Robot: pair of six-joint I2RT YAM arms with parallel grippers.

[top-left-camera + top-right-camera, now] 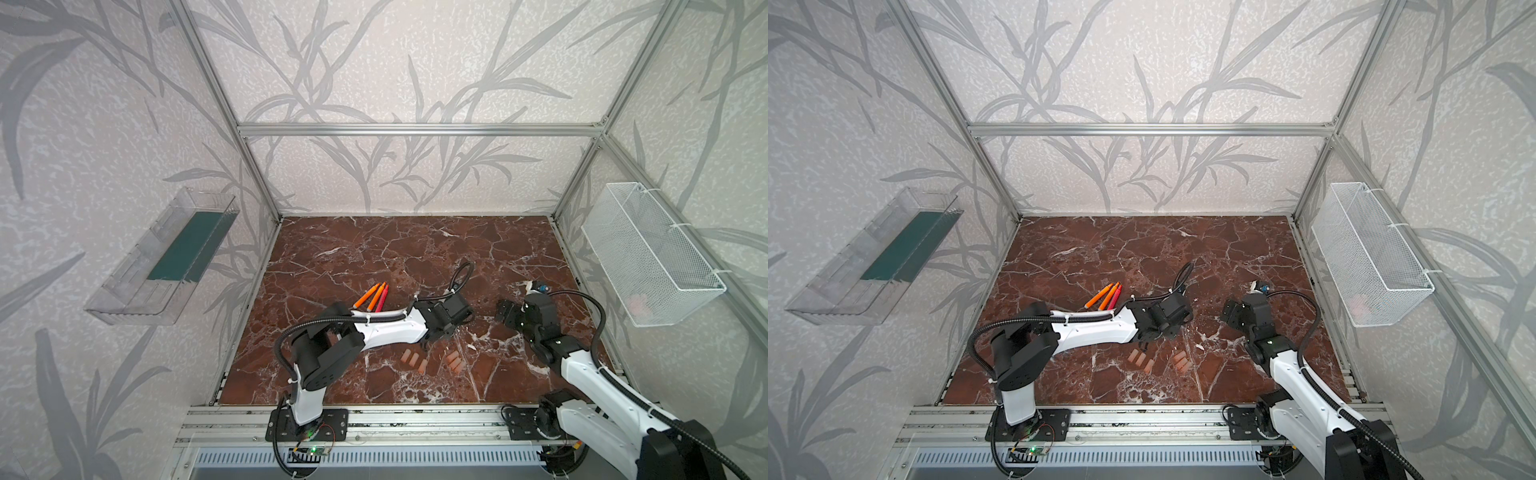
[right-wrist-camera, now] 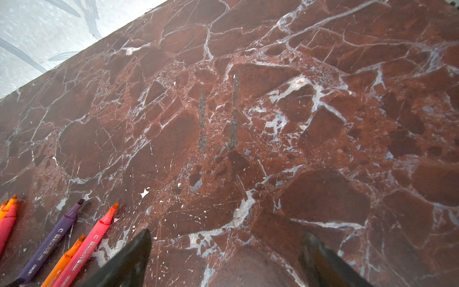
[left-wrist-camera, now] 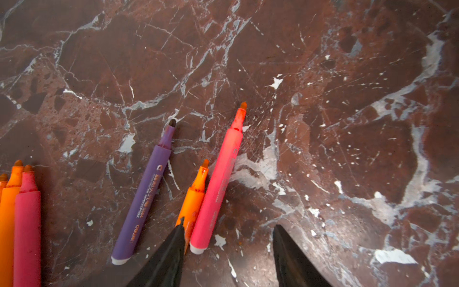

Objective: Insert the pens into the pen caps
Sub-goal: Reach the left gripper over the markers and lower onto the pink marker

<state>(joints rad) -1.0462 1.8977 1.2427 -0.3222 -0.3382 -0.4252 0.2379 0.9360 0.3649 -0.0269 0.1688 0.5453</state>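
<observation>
- L fingers (image 3: 169, 256) spread, empty; red-pink pen (image 3: 218, 184) on worktop (image 2: 273, 124), butt just inside gap by one finger, axis pointing away.
- R fingers (image 2: 129, 258) spread, empty; L arm nearer.
- Pen caps (image 1: 454, 360) apart, nearer arm bases.

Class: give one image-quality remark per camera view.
Both top views: frame posts splay from wide-angle distortion; pen caps faint on marble. Left wrist view: purple pen sharp, left end effector fingers dark, soft. Right wrist view: hazy, two dim vertical smears.
</observation>
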